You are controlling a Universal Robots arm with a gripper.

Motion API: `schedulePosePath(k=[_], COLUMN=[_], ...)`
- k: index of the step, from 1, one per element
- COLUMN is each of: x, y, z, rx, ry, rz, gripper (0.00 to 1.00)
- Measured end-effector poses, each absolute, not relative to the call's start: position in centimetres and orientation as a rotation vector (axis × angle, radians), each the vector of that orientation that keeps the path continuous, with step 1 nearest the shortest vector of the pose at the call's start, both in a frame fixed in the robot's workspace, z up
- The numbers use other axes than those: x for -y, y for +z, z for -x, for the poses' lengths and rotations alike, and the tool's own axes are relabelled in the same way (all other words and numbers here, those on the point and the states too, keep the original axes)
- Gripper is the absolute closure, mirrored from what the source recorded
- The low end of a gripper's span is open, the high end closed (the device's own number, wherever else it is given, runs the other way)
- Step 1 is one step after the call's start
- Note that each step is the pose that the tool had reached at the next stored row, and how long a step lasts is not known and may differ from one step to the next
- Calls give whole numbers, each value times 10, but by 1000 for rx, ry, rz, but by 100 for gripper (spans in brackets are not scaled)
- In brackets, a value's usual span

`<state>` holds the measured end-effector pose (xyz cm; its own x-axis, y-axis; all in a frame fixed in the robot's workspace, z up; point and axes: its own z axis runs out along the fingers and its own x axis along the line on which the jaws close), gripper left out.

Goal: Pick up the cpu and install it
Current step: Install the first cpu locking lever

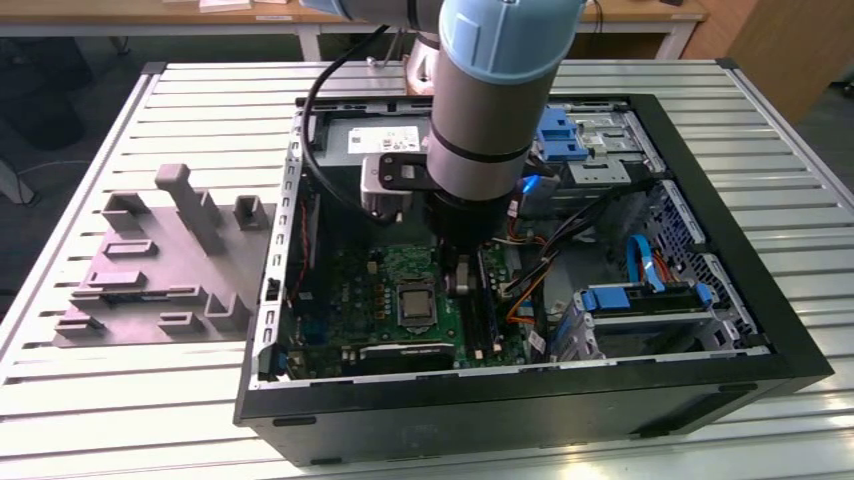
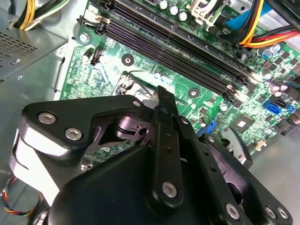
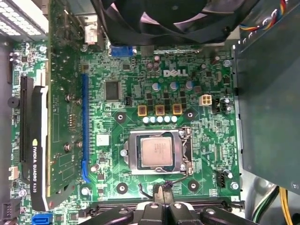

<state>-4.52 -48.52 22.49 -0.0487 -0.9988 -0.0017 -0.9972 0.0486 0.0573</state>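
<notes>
Fingers (image 3: 161,202): shut, holding nothing; cpu (image 3: 157,152) lies flat, metal top up, square in socket (image 3: 183,152).

Even, bright overhead light; case interior (image 1: 614,260) shadowed; near tool (image 2: 159,140) slightly soft.

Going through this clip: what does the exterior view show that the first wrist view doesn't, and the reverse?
Exterior view: the grey tray beside the case, and the arm reaching down into it. First wrist view: the cpu lying in its socket, and a fan. Both: the green board and the socket.
</notes>
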Motion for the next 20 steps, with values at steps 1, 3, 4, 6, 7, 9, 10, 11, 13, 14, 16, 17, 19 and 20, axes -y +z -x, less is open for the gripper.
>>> schedulePosePath(k=[1, 3, 4, 6, 7, 9, 10, 11, 13, 14, 16, 17, 19, 20], x=[486, 487, 488, 490, 491, 493, 495, 496, 497, 497, 498, 499, 501, 502], y=[225, 224, 223, 221, 220, 218, 217, 216, 212, 211, 208, 206, 204, 203], z=[45, 45, 45, 46, 46, 46, 46, 46, 46, 46, 46, 46, 46, 46], rx=[2244, 2238, 2236, 2232, 2231, 2228, 2227, 2226, 2225, 2225, 2224, 2223, 2218, 2213], ry=[-66, -65, -65, -65, -65, -65, -65, -65, -65, -65, -65, -65, -65, -65], rz=[-2143, -2149, -2151, -2155, -2157, -2159, -2160, -2161, -2162, -2163, -2163, -2165, -2170, -2174], gripper=[89, 89, 89, 89, 89, 89, 89, 89, 89, 89, 89, 89, 89, 89])
